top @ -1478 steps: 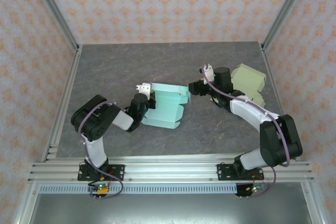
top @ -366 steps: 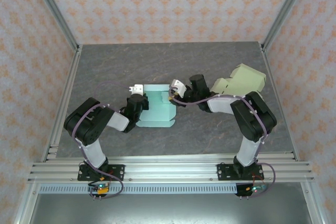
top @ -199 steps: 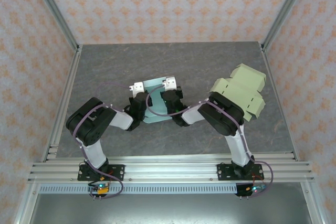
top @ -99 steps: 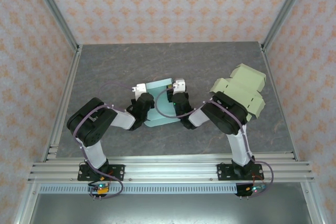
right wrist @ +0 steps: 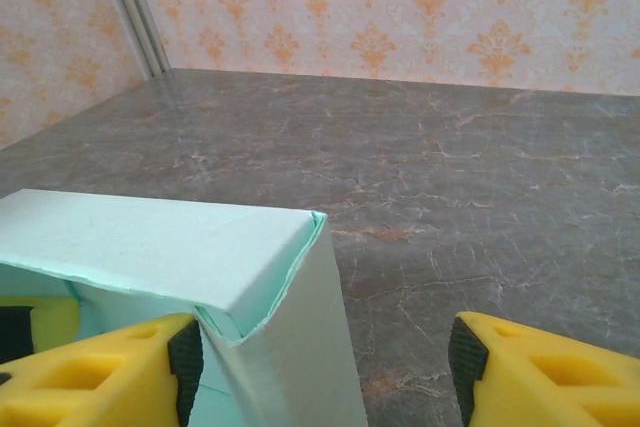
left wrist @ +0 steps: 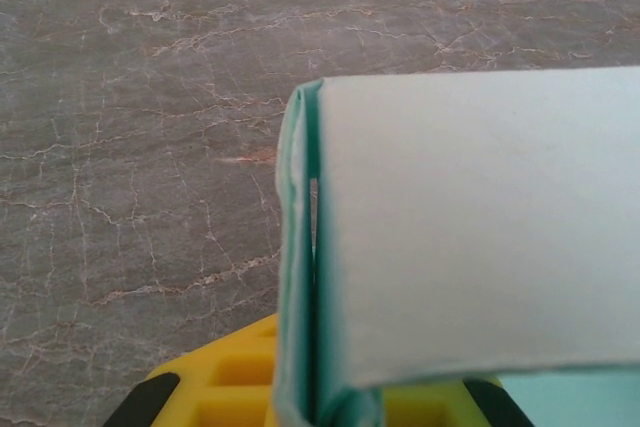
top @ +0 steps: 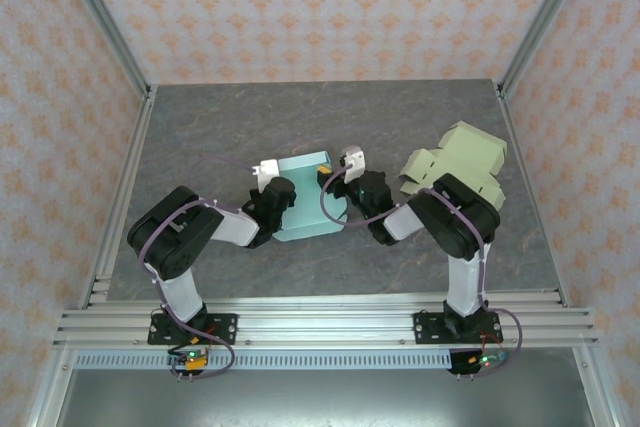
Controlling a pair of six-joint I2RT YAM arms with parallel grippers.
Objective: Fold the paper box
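The grey, marble-veined counter (top: 300, 117) runs out on every side of both pairs of fingers, closed in by walls papered in orange-patterned print (top: 330, 7).

A stack of pale green cardboard boxes (top: 470, 172) lies on the outer side of the right fingers, apart from them, towards the far right part of the counter.

The teal paper box (top: 308, 205) rests on the counter between the two pairs of fingers, partly folded, with walls standing up. In the left wrist view a doubled wall of it (left wrist: 300, 277) drops straight down between the yellow pads, and a broad panel (left wrist: 470, 227) bends away to the right of them. In the right wrist view one corner of it (right wrist: 270, 287) stands between the fingers, close beside the left-hand one and well clear of the other.

The left fingers (left wrist: 225, 392) are closed on that doubled wall, gripping the teal paper box at its left edge.

The right fingers (right wrist: 90, 377) stand wide apart at the right edge of the box, holding nothing; whether the nearer pad touches the box I cannot tell.
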